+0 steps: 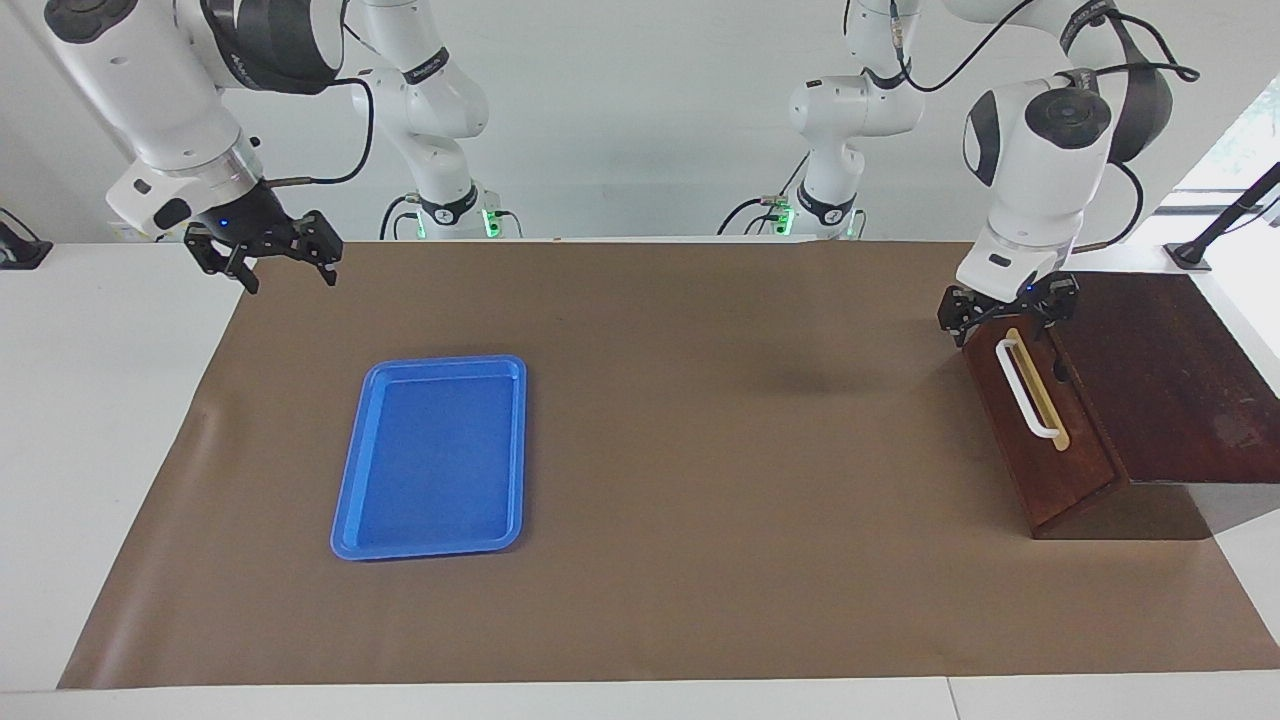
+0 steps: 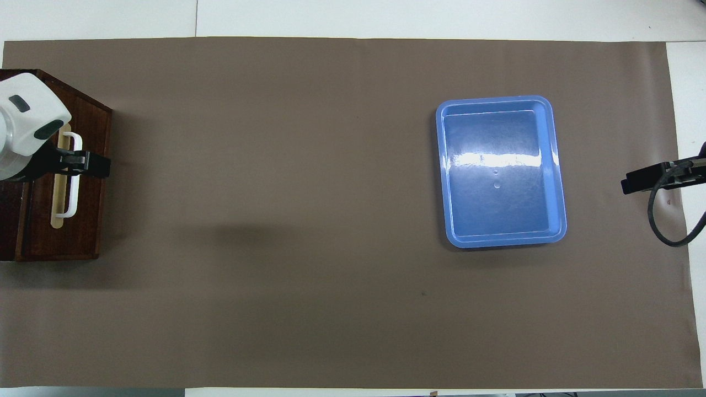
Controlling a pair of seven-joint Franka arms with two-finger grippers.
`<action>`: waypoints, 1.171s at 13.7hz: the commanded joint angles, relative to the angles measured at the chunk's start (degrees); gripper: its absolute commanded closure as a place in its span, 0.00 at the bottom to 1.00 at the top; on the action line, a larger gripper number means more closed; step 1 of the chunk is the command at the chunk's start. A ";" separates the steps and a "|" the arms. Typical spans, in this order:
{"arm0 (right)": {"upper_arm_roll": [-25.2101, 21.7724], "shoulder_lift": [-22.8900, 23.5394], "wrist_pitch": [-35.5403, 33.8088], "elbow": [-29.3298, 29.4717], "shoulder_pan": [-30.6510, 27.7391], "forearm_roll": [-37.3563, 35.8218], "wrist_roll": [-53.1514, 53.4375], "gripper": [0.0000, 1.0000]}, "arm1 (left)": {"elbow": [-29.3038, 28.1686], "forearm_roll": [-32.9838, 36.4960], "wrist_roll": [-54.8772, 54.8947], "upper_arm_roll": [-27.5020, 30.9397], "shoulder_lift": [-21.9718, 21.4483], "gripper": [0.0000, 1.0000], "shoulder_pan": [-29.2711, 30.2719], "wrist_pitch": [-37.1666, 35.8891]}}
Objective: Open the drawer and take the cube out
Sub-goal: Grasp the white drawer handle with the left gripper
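The drawer [image 1: 1062, 478] is shut in its dark wooden box [image 1: 1160, 390] at the left arm's end of the table. Its white bar handle [image 1: 1030, 395] lies on a tan strip. My left gripper [image 1: 1005, 312] is open and is above the handle. In the overhead view the left gripper [image 2: 74, 164] shows over the handle [image 2: 73, 193] on the drawer front [image 2: 88, 226]. It does not touch the handle. The cube is hidden. My right gripper [image 1: 268, 262] is open, empty and waits raised over the mat's edge at the right arm's end.
A flat blue tray [image 1: 435, 455] lies empty on the brown mat toward the right arm's end; it also shows in the overhead view [image 2: 499, 209]. The brown mat [image 1: 720, 450] covers most of the table between tray and drawer.
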 commanded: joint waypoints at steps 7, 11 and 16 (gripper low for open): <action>0.34 -1.01 0.46 -1.06 -0.62 -1.15 -1.07 0.00 | -4.73 8.14 0.26 0.44 5.08 0.00 2.09 10.43; 0.34 -1.09 0.46 -1.06 -0.62 -1.15 -1.25 0.00 | -7.81 8.32 0.35 0.44 5.26 0.00 4.29 15.35; 0.25 -1.09 0.29 -0.97 -0.97 -1.15 -1.34 0.00 | -8.34 8.32 -1.05 0.36 5.70 0.00 4.29 16.85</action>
